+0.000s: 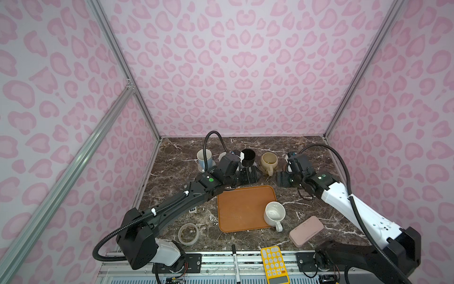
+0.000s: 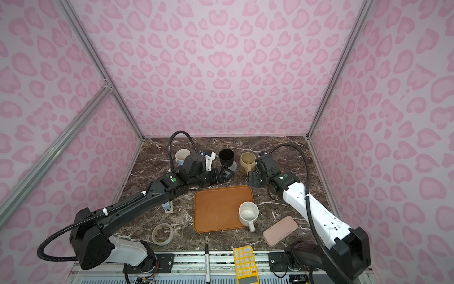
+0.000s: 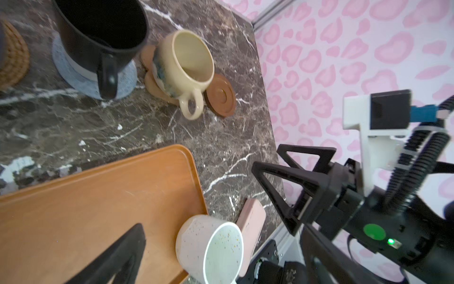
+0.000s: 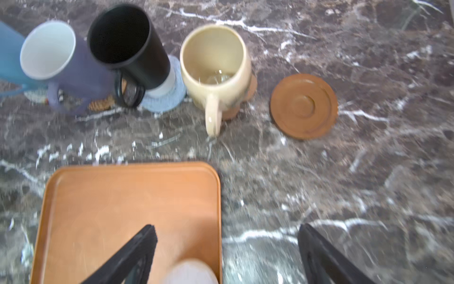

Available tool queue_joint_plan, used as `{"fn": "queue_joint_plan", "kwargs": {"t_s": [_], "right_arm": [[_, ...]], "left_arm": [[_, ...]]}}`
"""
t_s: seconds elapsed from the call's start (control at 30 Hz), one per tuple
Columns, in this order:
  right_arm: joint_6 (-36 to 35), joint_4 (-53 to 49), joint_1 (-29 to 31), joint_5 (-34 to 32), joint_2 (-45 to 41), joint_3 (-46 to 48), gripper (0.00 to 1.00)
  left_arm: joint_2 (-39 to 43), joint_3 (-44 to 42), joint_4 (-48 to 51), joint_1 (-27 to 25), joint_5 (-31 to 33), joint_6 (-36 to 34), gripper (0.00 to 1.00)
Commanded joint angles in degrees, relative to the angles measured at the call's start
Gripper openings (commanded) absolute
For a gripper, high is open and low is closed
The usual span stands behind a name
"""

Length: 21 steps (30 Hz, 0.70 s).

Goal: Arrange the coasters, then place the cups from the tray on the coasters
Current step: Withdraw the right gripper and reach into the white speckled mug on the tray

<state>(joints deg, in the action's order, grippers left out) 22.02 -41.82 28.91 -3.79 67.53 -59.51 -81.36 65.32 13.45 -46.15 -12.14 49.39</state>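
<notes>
L pincer (image 1: 249, 175) spread, empty, by black mug (image 1: 248, 157). On tray (image 1: 235, 206), white speckled cup (image 1: 274, 213) sits at 4 o'clock corner, handle toward 6. R pincer (image 1: 280, 179) spread, nearer arm; cup's at its 6. Wooden coaster (image 4: 304, 106) bare, far R.

Ahead of the right pincer (image 4: 226, 228), the cream-yellow cup (image 4: 216, 66) stands on the cork coaster (image 4: 252, 87), wooden coaster (image 4: 304, 105) bare. The speckled cup (image 1: 274, 214) sits on the tray (image 1: 240, 209).
</notes>
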Motion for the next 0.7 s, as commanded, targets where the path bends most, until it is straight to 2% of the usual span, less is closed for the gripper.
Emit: {"fn": "queue_joint_plan", "kwargs": {"t_s": [0.0,0.1,0.17,0.2,0.37,0.57,0.67], "right_arm": [[1.43,-9.57,1.13,2.91,-6.49,3.50,0.92],[4.75,-13.43,3.55,3.72,-12.82,6.49,0.92],[7.72,-16.66,5.85,3.02,-15.66,7.82,0.98],[8.89,-17.76,6.99,2.84,-16.53,8.34,0.99],[15.91,-18.84,16.83,3.39,-22.36,12.48,0.99],[23.79,-14.87,29.98,-0.73,-23.32,19.19,0.89],[26.21,-10.61,33.39,-3.21,-22.52,21.49,0.82]], "left_arm": [[1.84,-2.48,0.63,-1.89,-0.47,-0.46,1.00],[4.07,-6.17,-1.61,-3.87,0.51,1.80,1.00],[5.20,-7.99,-2.95,-5.70,0.89,2.90,1.00],[5.51,-8.49,-2.84,-6.43,1.31,3.19,1.00],[7.89,-13.64,-3.61,-9.86,3.59,5.84,1.00],[10.49,-18.36,-5.18,-11.32,5.43,8.60,0.99],[10.70,-19.00,-5.08,-11.57,6.16,9.06,0.99]]}}
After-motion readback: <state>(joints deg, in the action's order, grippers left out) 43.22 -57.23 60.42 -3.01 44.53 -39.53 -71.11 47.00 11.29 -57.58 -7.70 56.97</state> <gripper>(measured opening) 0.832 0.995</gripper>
